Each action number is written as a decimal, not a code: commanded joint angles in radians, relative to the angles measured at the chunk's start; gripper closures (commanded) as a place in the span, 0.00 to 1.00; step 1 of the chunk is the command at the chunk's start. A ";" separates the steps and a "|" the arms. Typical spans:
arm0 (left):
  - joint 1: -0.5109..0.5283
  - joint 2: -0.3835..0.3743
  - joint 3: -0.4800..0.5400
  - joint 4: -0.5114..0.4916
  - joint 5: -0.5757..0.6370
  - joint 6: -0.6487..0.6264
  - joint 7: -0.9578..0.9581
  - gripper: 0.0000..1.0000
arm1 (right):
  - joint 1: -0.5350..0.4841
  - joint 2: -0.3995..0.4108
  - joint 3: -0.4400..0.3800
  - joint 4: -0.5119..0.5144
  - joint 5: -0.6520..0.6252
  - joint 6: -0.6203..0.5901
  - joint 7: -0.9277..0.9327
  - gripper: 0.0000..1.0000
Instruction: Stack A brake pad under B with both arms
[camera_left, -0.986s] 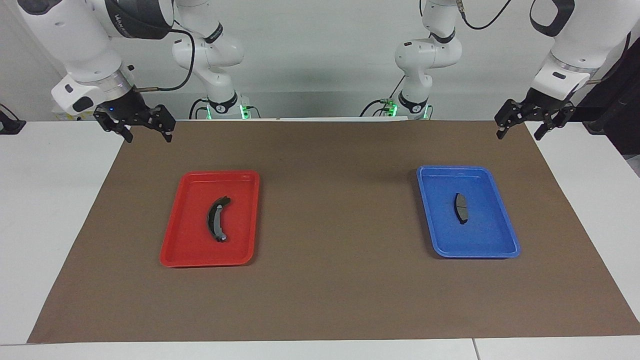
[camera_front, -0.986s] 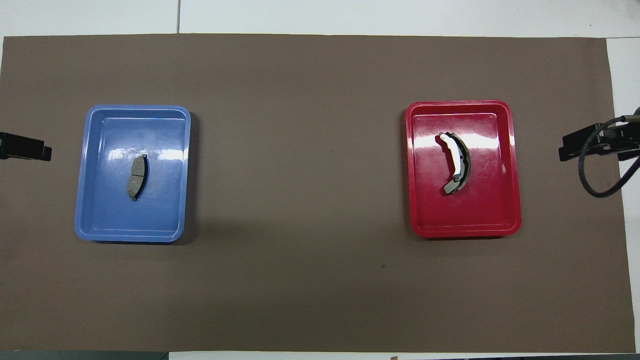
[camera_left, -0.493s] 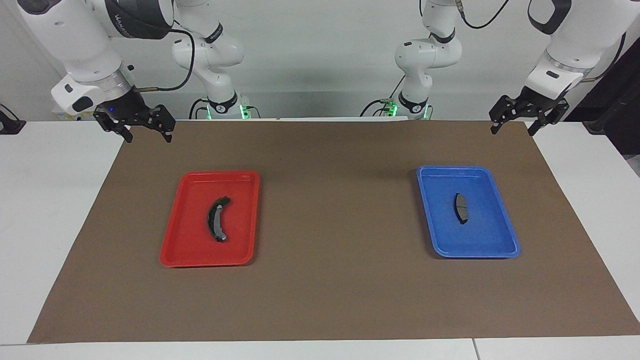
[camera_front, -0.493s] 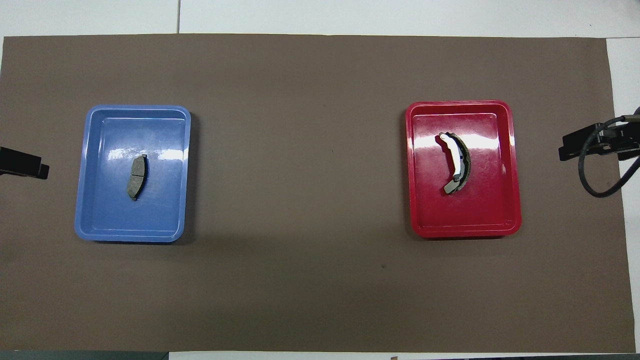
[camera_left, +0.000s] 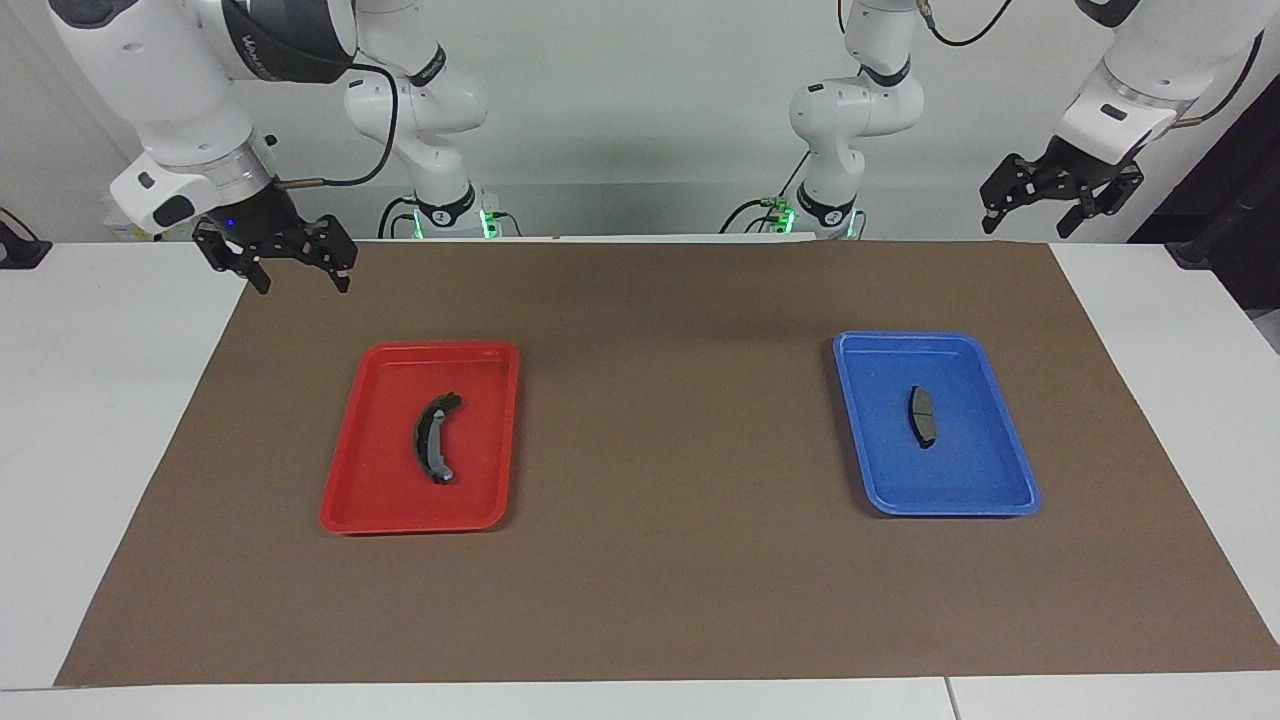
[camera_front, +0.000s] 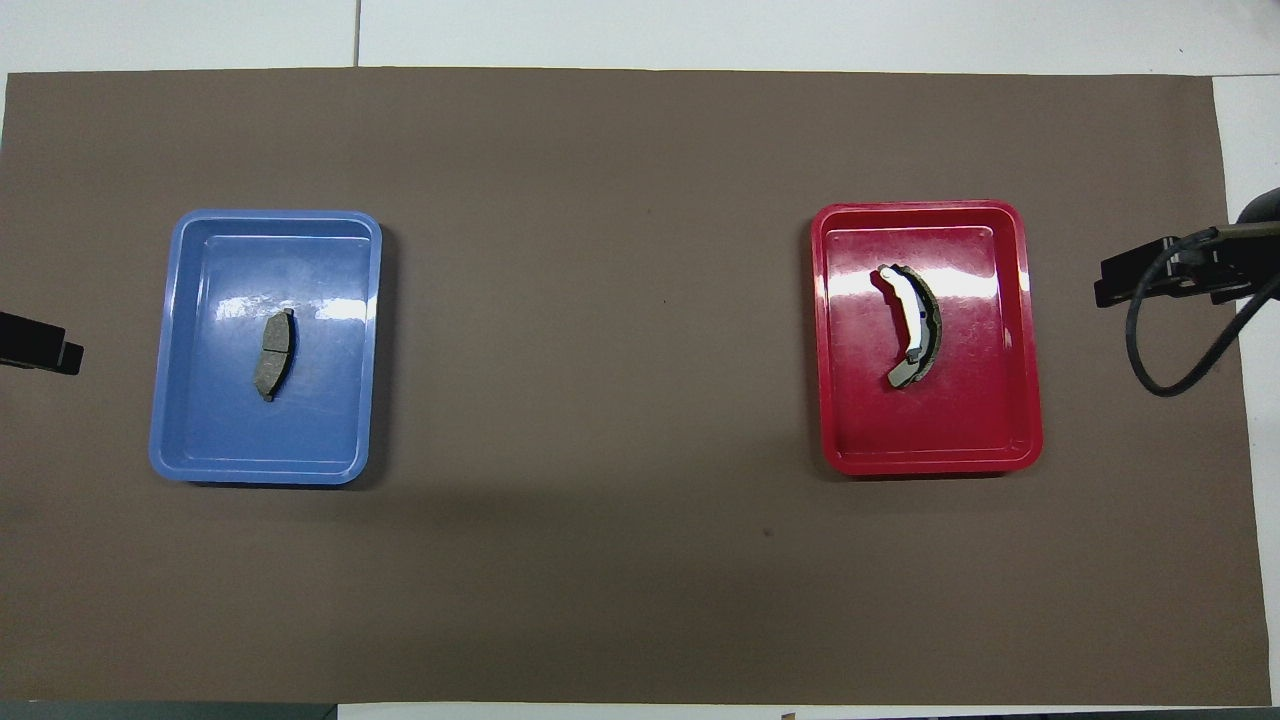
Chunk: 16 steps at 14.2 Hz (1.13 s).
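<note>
Blue tray (camera_left: 1010, 470) keeps A brake pad (camera_left: 922, 416); left pincer (camera_left: 1050, 195) rose, open and empty like right pincer (camera_left: 278, 262), so stacking hasn't begun

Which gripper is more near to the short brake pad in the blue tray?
Left. The left gripper hangs over the mat's corner at the same end as the short brake pad. The right gripper is up at the red tray's end.

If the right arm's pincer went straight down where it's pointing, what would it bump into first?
Probably the brown mat. The right pincer hangs open, pointing down over the mat's corner, well short of the red tray; depth is unclear.
</note>
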 joint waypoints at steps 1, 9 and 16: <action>0.003 -0.001 0.000 -0.047 -0.013 0.082 -0.003 0.00 | 0.030 -0.015 0.004 -0.111 0.015 0.115 -0.004 0.00; 0.006 -0.081 -0.002 -0.587 -0.013 0.704 0.005 0.01 | 0.089 0.107 0.002 -0.329 0.050 0.483 0.015 0.00; 0.006 0.060 -0.002 -0.750 -0.013 1.044 0.023 0.02 | 0.079 0.181 0.002 -0.449 0.050 0.642 0.006 0.02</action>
